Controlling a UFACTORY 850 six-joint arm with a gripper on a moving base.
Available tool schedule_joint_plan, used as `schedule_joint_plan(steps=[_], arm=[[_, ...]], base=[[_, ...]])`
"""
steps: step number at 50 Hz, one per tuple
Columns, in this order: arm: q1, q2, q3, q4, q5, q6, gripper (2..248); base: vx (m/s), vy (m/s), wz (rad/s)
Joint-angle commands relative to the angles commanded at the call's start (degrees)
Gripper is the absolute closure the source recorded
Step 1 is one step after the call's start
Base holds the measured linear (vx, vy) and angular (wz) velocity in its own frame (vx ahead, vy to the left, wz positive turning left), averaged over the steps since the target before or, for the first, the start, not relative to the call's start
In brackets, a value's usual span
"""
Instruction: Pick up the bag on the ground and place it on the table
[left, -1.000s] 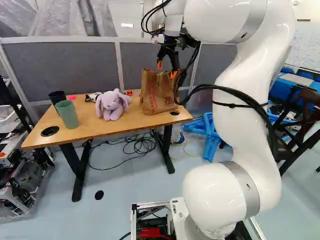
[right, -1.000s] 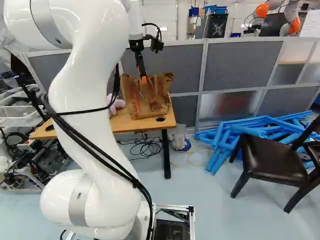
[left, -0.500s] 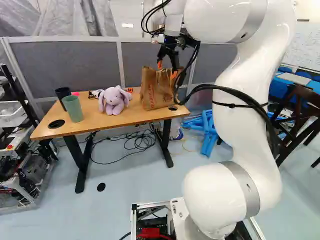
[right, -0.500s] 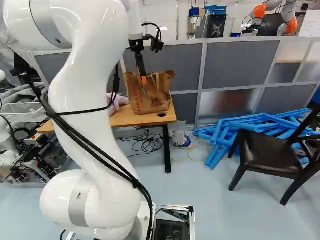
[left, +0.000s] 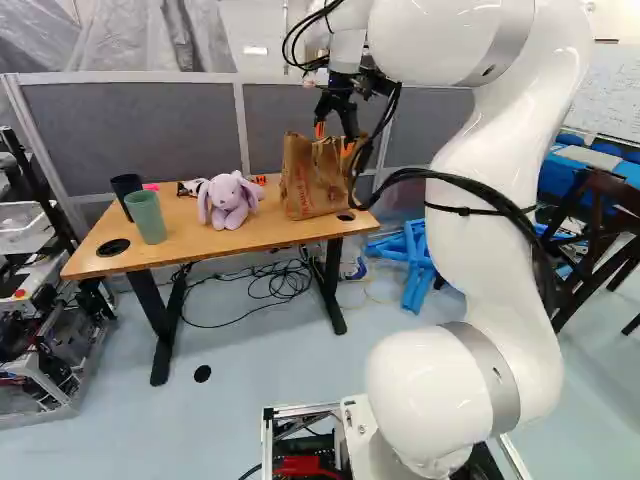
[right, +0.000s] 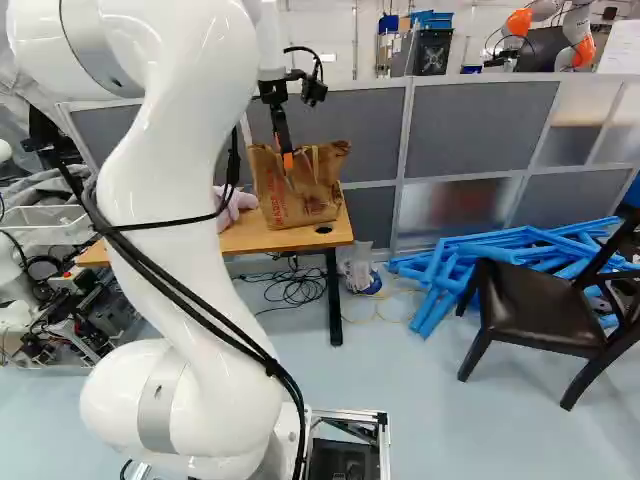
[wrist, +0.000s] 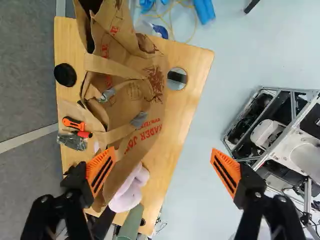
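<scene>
My gripper (left: 334, 139) stands open at the top of the brown paper bag (left: 310, 185) in the left base view. Upright on the right end of the wooden table (left: 200, 255), the bag has its handles up. In the wrist view the gripper (wrist: 163, 166) has its fingers wide apart. One fingertip is over the bag's edge, the other out past the table's edge; nothing is gripped between them. The bag's open mouth and loop handles lie ahead of the fingers. Whether a finger touches the paper, I cannot tell.
Beside the bag sit a purple plush rabbit (left: 228, 200), a green cup (left: 146, 217) and a black cup (left: 126, 190). A grey partition (right: 480, 130) stands behind the table. Blue tubes (right: 450, 270) and a dark chair (right: 540, 310) are to the right. Another robot (right: 580, 35) shows far back.
The base has moved: the table and room shifted in both base views, then held still over the last half second. The arm keeps its pose, fingers still open; the bag stays on the table.
</scene>
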Motion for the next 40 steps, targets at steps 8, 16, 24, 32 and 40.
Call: schedule_joint_plan(steps=[8,16,24,32,40], arm=[[0.0,0.3,0.8,0.0,1.0,-0.6,3],[-0.1,0.8,1.9,0.0,2.3,-1.4,3],[-0.1,1.4,3.4,-0.1,4.2,-2.5,3],[-0.2,2.1,5.1,-0.1,6.3,-3.8,3],[-0.3,3.0,7.2,-0.1,8.9,-5.4,3]], base=[[0.000,0.000,0.000],[0.000,0.000,0.000],[0.000,0.000,0.000],[0.000,0.000,0.000],[0.000,0.000,0.000]])
